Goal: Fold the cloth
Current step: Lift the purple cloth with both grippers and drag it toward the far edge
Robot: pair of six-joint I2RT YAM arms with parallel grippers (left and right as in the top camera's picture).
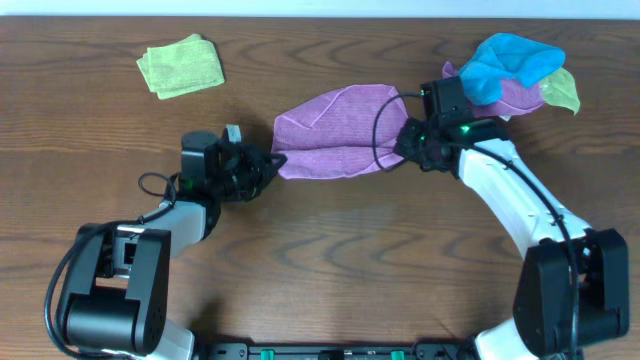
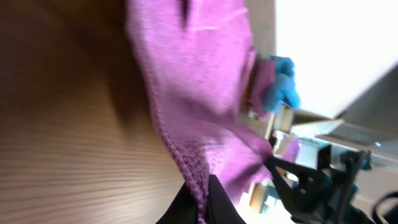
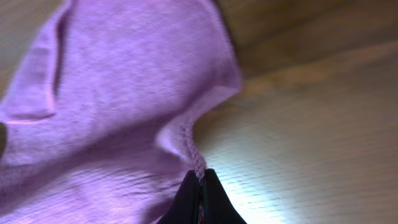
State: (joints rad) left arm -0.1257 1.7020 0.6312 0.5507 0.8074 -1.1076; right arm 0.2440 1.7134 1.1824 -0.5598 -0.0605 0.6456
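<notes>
Overhead view of a wooden table [image 1: 330, 260]. Nearest the robot, the left gripper [image 1: 272, 163] has its fingers pressed together on the left tip of the orchid cloth [image 1: 335, 135]. The right gripper [image 1: 402, 150] is clamped the same way on the hem at the cloth's right end. The cloth spans mid-table between them, widest in the middle, possibly held slightly off the wood. Farther back, a folded light-green cloth [image 1: 181, 66] lies at left. At far right, a bright-blue cloth [image 1: 510, 60] is bunched against a purple cloth [image 1: 520, 97].
</notes>
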